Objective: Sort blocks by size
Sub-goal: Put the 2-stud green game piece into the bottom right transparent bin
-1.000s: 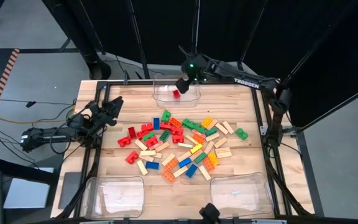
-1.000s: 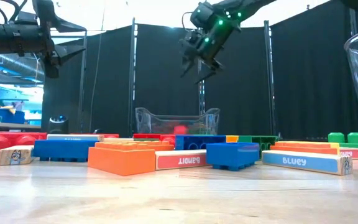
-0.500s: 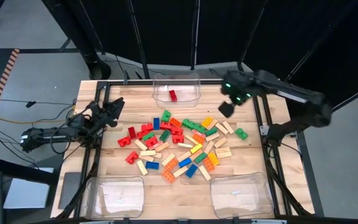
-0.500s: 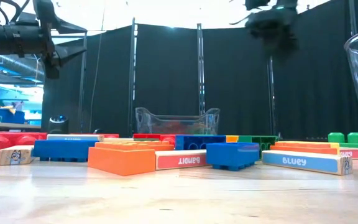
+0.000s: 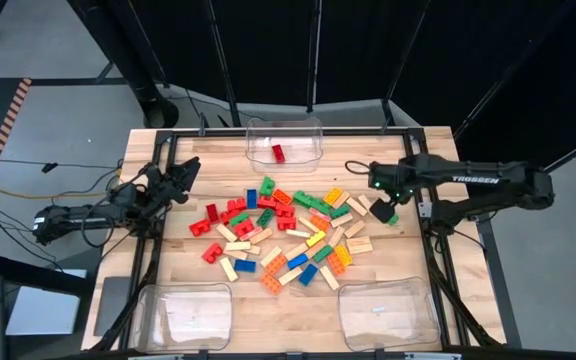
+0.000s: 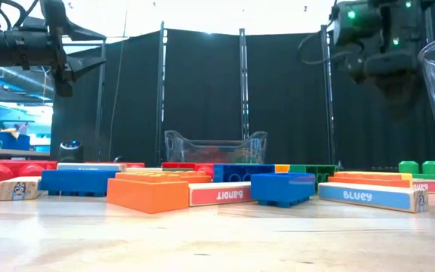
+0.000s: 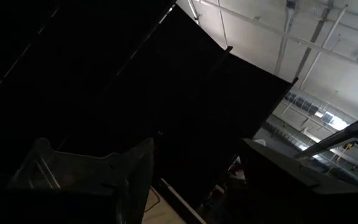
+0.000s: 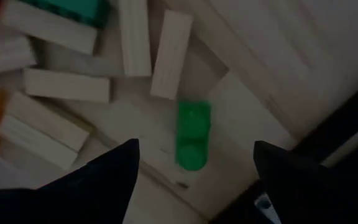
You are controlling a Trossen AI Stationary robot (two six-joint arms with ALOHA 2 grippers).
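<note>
The right gripper [image 8: 194, 163] hangs with fingers apart over a small green brick [image 8: 193, 135], empty. In the high view that brick [image 5: 388, 214] lies alone at centre right, just beyond the heap of blocks [image 5: 283, 233] mid-table. It looks light, rigid and smooth-sided, likely best pinched across its short sides. One red brick [image 5: 278, 153] already sits in the bin [image 5: 313, 128] at top centre. The left gripper [image 5: 186, 170], fingers apart, waits at the table's left edge.

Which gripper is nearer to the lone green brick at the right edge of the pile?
Right. The right gripper hovers open just above the green brick; the left gripper waits across the pile, far away.
</note>
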